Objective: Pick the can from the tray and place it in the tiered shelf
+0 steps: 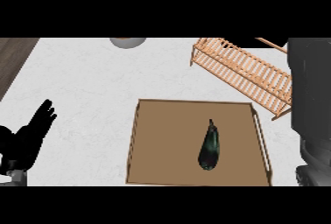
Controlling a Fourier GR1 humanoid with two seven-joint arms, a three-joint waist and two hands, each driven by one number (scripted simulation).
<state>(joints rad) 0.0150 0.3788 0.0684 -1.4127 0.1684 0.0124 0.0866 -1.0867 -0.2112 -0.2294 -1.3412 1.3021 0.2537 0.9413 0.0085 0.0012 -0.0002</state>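
Note:
A dark green, elongated object (210, 146), tapering to a point at its far end, lies in the middle of the brown tray (161, 144); it looks more like a long vegetable than a can. The wooden slatted tiered shelf (249, 72) stands beyond the tray at the far right. My left hand (29, 135) rests at the left edge, fingers straight and pointing up, well apart from the tray. A grey forearm (311, 113) fills the right edge beside the tray and shelf; its hand does not show.
A grey rounded object (127, 41) sits at the far edge of the white counter (90, 87). A dark wooden strip (13, 57) borders the counter at the far left.

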